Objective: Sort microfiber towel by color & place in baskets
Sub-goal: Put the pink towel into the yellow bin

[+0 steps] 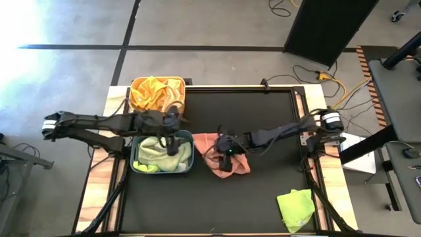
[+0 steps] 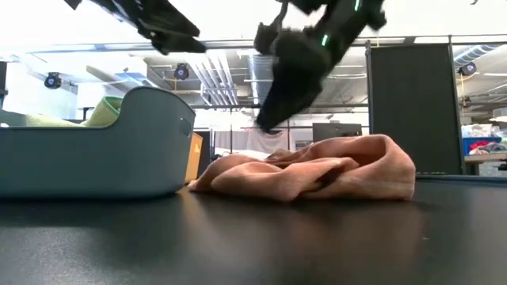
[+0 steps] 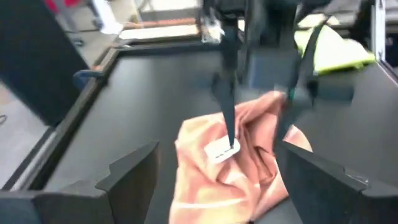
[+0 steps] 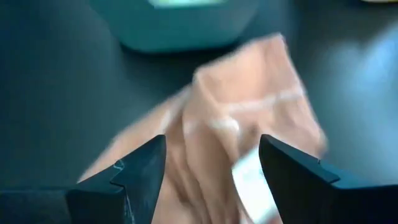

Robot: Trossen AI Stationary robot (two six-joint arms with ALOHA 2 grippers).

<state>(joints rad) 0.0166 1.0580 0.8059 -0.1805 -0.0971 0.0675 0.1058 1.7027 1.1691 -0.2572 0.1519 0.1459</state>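
Hovering just above the crumpled orange-pink towel (image 1: 227, 160), the right hand (image 1: 225, 153) was spread wide, its two fingers (image 4: 127, 180) straddling the cloth without yet touching it, as the right wrist view showed; it held nothing. That stance suited a descent onto the bunched ridge of the towel, which lay on the black surface (image 1: 263, 204) just beside the blue-grey basket (image 1: 186, 162). The towel's white label (image 3: 222, 150) faced up near its middle. The left hand (image 1: 172, 138) hung over the blue-grey basket, also open and empty, probably because the light green towel (image 1: 154, 153) already lay inside. The yellow-orange basket (image 1: 156, 81), close to the blue-grey one on its far side, held a yellow towel (image 1: 158, 93), so warm colours seemed to go there, and the orange-pink towel likely belonged with it. A lime-green towel (image 1: 296, 205) sat well apart near the surface's front right corner, not yet sorted.
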